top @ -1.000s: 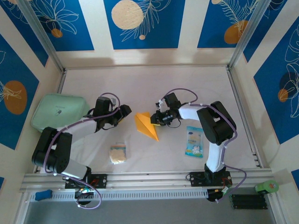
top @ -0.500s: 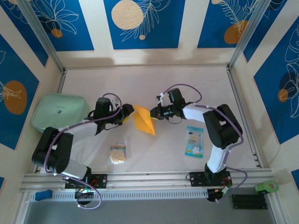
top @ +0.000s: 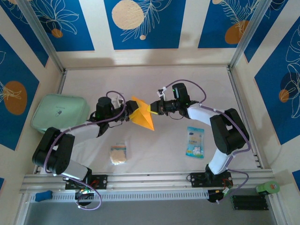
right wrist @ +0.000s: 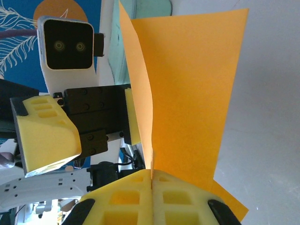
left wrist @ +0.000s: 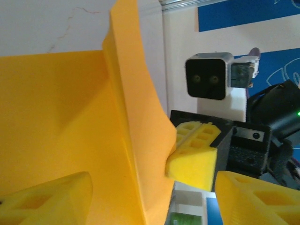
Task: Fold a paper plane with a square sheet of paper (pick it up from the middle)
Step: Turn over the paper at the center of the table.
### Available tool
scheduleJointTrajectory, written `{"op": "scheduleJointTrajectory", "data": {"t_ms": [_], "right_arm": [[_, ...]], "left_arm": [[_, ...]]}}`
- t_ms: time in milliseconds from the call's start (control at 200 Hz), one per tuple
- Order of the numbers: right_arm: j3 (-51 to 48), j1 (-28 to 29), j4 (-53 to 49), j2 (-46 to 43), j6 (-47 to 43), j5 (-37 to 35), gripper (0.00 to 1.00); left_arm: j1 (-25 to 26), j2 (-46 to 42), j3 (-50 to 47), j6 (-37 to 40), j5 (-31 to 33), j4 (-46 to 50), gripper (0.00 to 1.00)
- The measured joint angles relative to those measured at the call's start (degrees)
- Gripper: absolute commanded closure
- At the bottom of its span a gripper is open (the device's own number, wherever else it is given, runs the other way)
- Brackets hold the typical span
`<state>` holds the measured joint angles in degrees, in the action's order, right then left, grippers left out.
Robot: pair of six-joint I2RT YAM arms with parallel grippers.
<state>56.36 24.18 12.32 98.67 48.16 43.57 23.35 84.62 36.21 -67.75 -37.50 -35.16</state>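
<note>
Shows one folded sheet of paper (top: 140, 117) at the middle of the table (top: 140, 79), held up in the air between two grippers. Pinches its right side in the right gripper (top: 152, 109), both pads pressed tight together on the paper edge. Sets the left gripper (top: 127, 112) astride the left side, jaws spread, one pad just beside the paper, clasping nothing. Counts three other things lying on the table: one blue-white packet (top: 194, 142) near right, one beige spongy square (top: 119, 153) near left, one pale green pouch (top: 59, 112) at the left edge.

Paper (top: 141, 118) sits between both end effectors (top: 127, 113) (top: 153, 109).
</note>
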Motion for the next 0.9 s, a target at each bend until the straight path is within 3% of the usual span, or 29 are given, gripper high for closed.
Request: {"op": "scheduleJointTrajectory", "data": {"t_ms": [320, 795, 900], "right_arm": [[0.0, -0.1, 1.0, 0.0, 2.3, 2.6, 0.95], [0.0, -0.2, 2.2, 0.0, 3.5, 3.4, 0.95], [0.0, -0.2, 2.3, 0.0, 3.6, 3.4, 0.88]], "left_arm": [[0.8, 3.2, 1.1, 0.1, -1.5, -3.3, 0.58], [0.9, 4.4, 1.5, 0.1, -1.7, -5.6, 0.77], [0.9, 4.4, 1.7, 0.2, -1.6, -5.5, 0.86]]}}
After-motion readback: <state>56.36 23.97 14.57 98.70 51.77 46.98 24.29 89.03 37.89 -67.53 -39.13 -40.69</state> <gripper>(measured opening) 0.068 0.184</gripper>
